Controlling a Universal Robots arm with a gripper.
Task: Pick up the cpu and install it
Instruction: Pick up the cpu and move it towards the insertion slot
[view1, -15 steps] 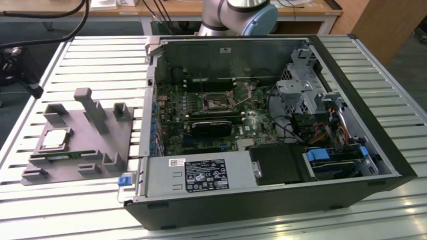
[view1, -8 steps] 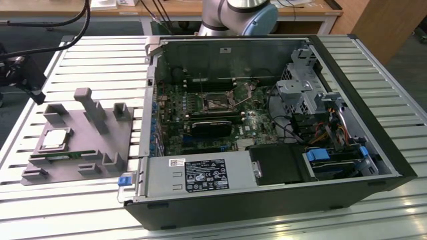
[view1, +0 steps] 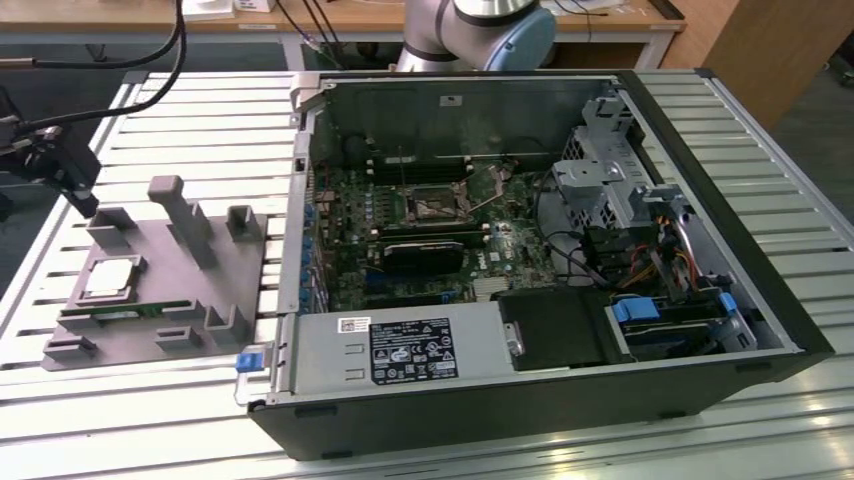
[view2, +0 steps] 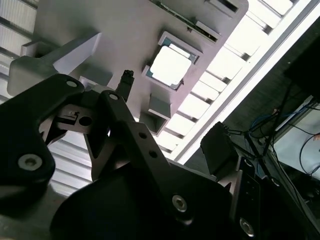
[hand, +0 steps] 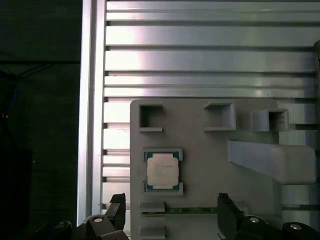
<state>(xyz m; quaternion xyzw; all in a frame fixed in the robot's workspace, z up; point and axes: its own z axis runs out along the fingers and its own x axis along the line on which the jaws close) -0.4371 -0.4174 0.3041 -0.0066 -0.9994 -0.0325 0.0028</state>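
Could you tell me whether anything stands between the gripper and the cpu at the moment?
Nothing visible does. In the first wrist view the cpu lies uncovered in its recess on the grey holder, and the memory stick lies beside it, not over it. The gripper is open.

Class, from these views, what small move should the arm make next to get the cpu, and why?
Probably ease the open gripper toward the cpu until its fingers straddle it: the cpu lies untouched in its grey holder, not yet between them.
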